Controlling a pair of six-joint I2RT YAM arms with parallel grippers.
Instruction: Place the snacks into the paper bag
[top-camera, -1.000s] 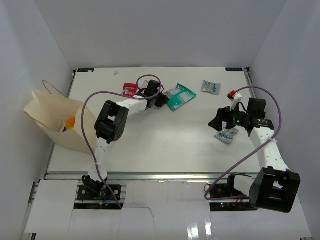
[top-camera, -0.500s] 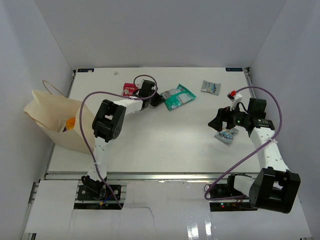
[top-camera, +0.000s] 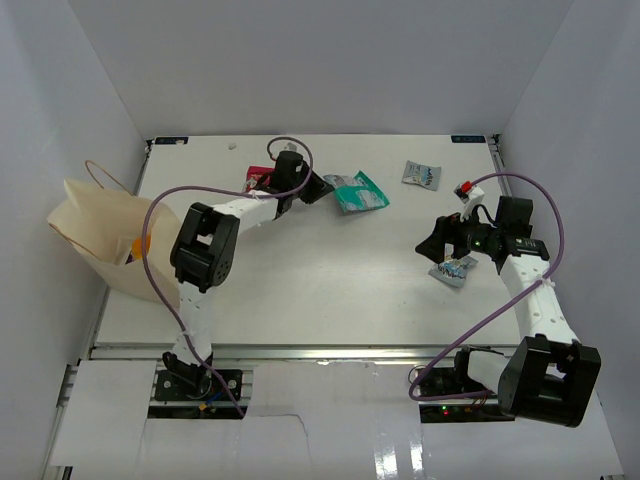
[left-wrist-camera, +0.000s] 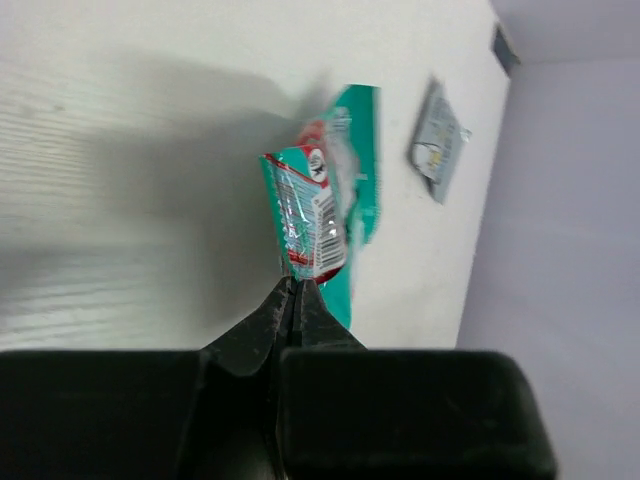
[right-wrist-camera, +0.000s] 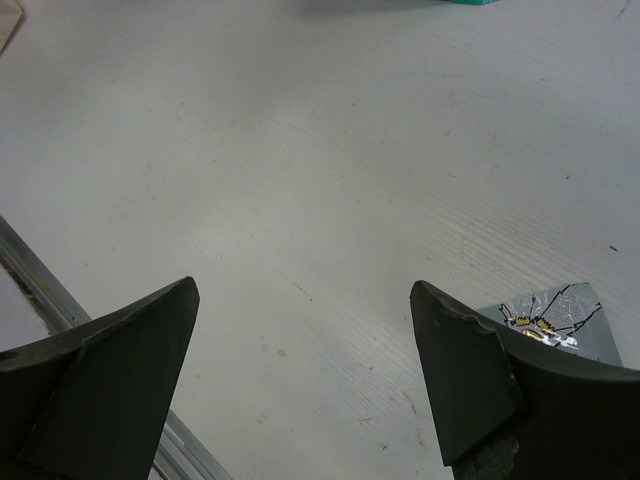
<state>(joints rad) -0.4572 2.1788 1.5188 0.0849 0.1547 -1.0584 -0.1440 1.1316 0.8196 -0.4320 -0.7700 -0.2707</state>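
The left gripper (left-wrist-camera: 293, 288), fingers pinched on a corner of the teal-and-white packet (left-wrist-camera: 322, 210), has lifted it, while the right gripper (right-wrist-camera: 302, 290) hangs spread wide above a silver-blue packet (right-wrist-camera: 548, 325)

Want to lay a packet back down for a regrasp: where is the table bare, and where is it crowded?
The widest bare patch is the middle of the table, bordered by the left arm, the teal-and-white packet and the right end effector. Crowded: around the left end effector beside the red packet, and by the silver-blue packet at the right end effector.
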